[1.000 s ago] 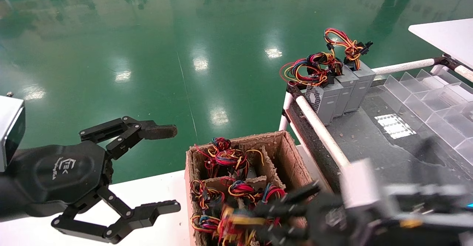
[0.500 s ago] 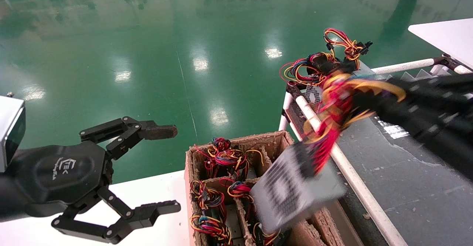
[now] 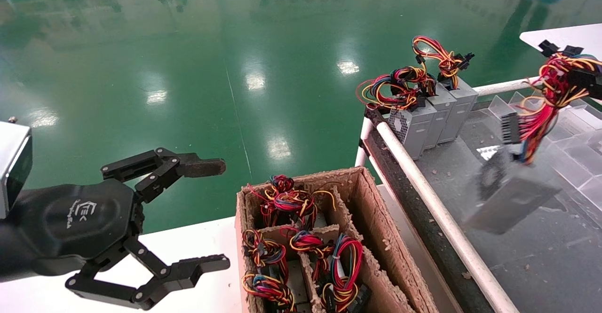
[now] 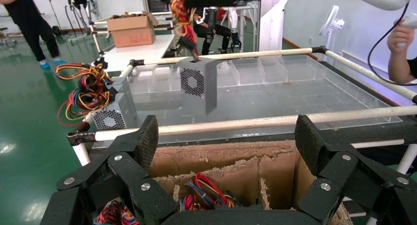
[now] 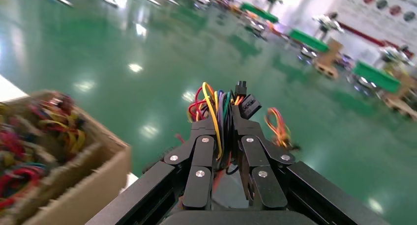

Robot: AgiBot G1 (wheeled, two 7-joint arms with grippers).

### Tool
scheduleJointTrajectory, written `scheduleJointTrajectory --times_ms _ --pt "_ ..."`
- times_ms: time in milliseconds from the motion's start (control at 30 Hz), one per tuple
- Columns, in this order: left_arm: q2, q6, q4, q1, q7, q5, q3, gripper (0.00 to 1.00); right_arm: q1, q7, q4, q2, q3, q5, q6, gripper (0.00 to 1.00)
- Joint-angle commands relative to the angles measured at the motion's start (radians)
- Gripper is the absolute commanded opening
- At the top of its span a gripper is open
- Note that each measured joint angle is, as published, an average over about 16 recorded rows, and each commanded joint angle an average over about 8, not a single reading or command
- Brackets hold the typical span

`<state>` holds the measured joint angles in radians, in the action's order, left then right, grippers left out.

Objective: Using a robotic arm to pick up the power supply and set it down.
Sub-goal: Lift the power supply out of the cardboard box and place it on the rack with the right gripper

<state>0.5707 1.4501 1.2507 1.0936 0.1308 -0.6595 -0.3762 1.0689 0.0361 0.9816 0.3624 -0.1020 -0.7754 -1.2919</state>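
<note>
The power supply [image 3: 510, 199], a grey box with a round fan grille, hangs tilted above the dark bench top at the right. Its red, yellow and orange wire bundle [image 3: 550, 92] runs up to the frame's right edge. In the right wrist view my right gripper [image 5: 223, 131] is shut on those wires [image 5: 215, 112], the box dangling below. The left wrist view shows the same power supply [image 4: 197, 81] hanging over the bench. My left gripper [image 3: 210, 213] stays open and empty at the left, above the white table, beside the cardboard box.
A divided cardboard box [image 3: 369, 200] holds several more wired units. Three grey power supplies [image 3: 435, 113] stand at the bench's far end. A white rail [image 3: 418, 176] edges the bench, and clear plastic dividers [image 3: 541, 120] line its right side. A white table [image 3: 197, 238] is under the box.
My right arm has lifted the power supply out of the cardboard box by its wires and swung it right, over the rail, above the bench. The left arm has not moved.
</note>
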Motion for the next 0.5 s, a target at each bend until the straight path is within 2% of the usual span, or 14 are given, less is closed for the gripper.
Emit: scheduleJointTrajectory --times_ms 33,300,500 --pt "0.000 0.000 0.000 0.000 0.000 0.000 0.000 1.00 0.030 0.008 -0.029 0.004 -0.014 -0.038 0.024 0.00" --pt "0.000 0.000 0.000 0.000 0.000 0.000 0.000 1.00 0.246 0.034 -0.206 0.102 -0.122 -0.219 0.028 0.00" --pt "0.000 0.000 0.000 0.000 0.000 0.000 0.000 1.00 0.405 0.062 -0.362 0.200 -0.201 -0.330 -0.022 0.00"
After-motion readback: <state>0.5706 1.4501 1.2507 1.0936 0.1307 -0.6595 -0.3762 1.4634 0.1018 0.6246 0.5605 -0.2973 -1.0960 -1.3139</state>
